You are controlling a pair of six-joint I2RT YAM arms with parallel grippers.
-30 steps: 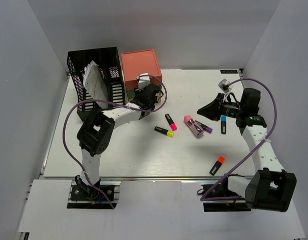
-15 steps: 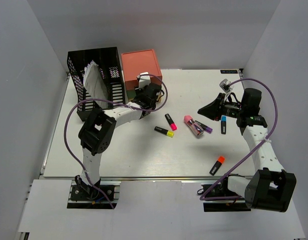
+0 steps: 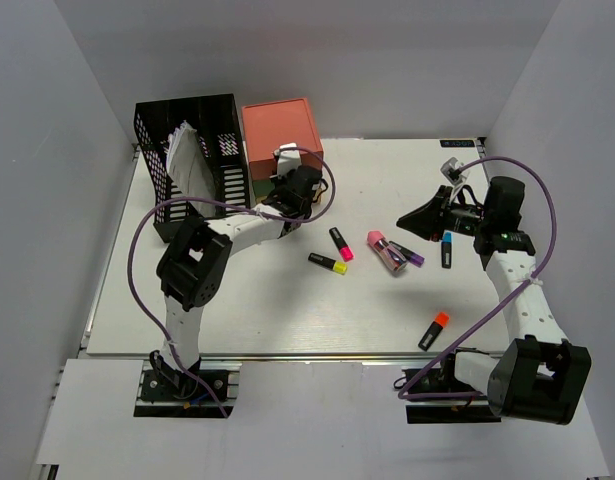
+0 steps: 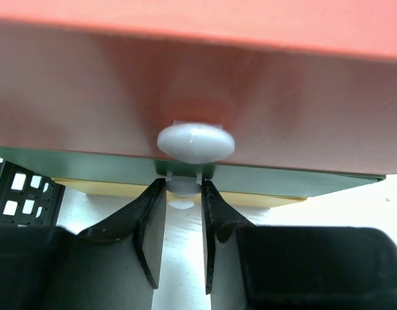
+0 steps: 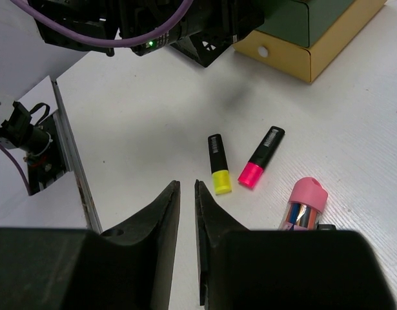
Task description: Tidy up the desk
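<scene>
The white desk (image 3: 287,310) holds scattered highlighters: yellow (image 3: 327,263), pink (image 3: 341,243), purple (image 3: 407,253), blue (image 3: 446,249) and orange (image 3: 434,329), plus a pink-capped pen tube (image 3: 385,251). My left gripper (image 4: 183,188) is at the front of the coral, green and yellow drawer unit (image 3: 280,130), shut on the green drawer's white knob (image 4: 183,186). The coral drawer's knob (image 4: 195,142) is just above it. My right gripper (image 5: 186,184) hovers above the desk, jaws nearly together and empty, near the pink-capped pen tube and purple highlighter (image 5: 261,157).
A black mesh file rack (image 3: 187,150) with papers stands at the back left beside the drawer unit. The left arm (image 3: 237,225) lies across the desk's left half. Aluminium rails (image 3: 287,355) edge the desk. Grey walls enclose three sides.
The right gripper has edged very slightly to the right. The left gripper stays at the drawer unit's front.
</scene>
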